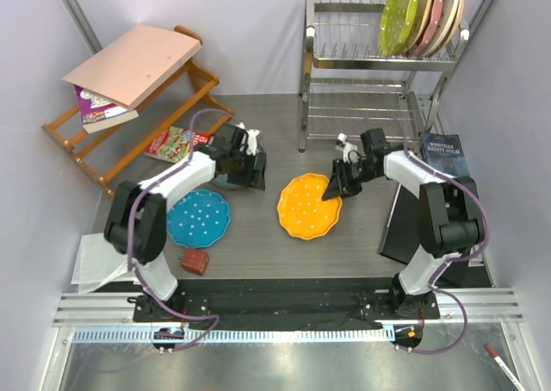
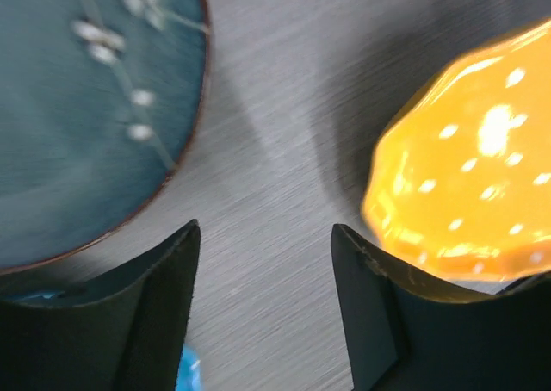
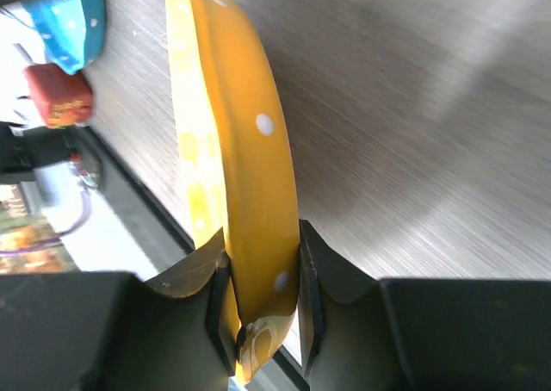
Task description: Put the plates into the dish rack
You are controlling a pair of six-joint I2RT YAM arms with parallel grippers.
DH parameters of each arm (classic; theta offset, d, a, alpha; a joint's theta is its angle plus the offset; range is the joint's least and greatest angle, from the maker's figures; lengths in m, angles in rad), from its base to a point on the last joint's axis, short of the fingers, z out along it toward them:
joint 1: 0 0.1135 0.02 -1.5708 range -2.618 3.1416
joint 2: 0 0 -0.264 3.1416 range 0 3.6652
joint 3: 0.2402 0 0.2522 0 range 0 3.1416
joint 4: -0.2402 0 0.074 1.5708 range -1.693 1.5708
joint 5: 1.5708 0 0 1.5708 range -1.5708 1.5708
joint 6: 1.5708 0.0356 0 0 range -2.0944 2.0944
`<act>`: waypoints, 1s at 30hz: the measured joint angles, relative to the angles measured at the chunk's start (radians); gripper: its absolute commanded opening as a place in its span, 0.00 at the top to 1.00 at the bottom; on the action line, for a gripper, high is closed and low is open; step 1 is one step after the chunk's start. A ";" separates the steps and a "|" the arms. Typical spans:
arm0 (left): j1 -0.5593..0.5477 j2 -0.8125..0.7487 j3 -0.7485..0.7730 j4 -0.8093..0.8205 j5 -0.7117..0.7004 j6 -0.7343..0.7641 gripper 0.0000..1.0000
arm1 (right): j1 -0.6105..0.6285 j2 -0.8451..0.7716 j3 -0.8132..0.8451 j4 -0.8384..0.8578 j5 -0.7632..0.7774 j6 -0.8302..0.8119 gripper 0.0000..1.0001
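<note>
Pinching the right-hand rim of the orange plate [image 3: 232, 133] with the right gripper [image 3: 263, 296], pads pressing on both faces. Viewing the plate edge-on from that wrist; apparently tipping it up off the table [image 1: 258, 245] at the gripped side. Holding the left gripper [image 2: 264, 236] spread and empty, hovering over bare table between the dark speckled plate [image 2: 77, 107] and the orange one, touching neither.

Reckoning progress: finding about five plates standing in the top tier of the dish rack [image 1: 370, 62], the lime green one beside beige, pink and light blue ones. Leaving three to go: orange plate in the grip at mid-table, well short of the rack; blue plate [image 1: 198, 217] lying flat on the table's left side; dark speckled plate lying by the left gripper. Judging the job more than half done.
</note>
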 measured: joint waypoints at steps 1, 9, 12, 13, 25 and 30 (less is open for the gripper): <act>0.009 -0.032 0.018 -0.023 -0.013 0.029 0.33 | -0.006 -0.017 0.045 -0.056 0.025 -0.039 0.99; 0.023 -0.310 0.126 -0.059 -0.145 0.147 0.00 | -0.031 -0.077 0.716 -0.372 0.124 -0.213 0.99; -0.017 -0.327 0.111 -0.041 -0.294 0.176 0.00 | -0.031 -0.103 0.970 -0.346 0.169 -0.185 0.99; -0.039 -0.323 0.096 -0.032 -0.352 0.190 0.01 | -0.031 -0.117 1.030 -0.321 0.193 -0.163 0.99; -0.204 -0.300 -0.028 0.111 -0.781 0.321 0.01 | -0.017 -0.067 1.325 0.109 0.822 -0.032 0.99; -0.200 -0.334 -0.082 0.137 -0.812 0.307 0.01 | 0.026 0.083 1.364 0.253 1.132 -0.160 0.99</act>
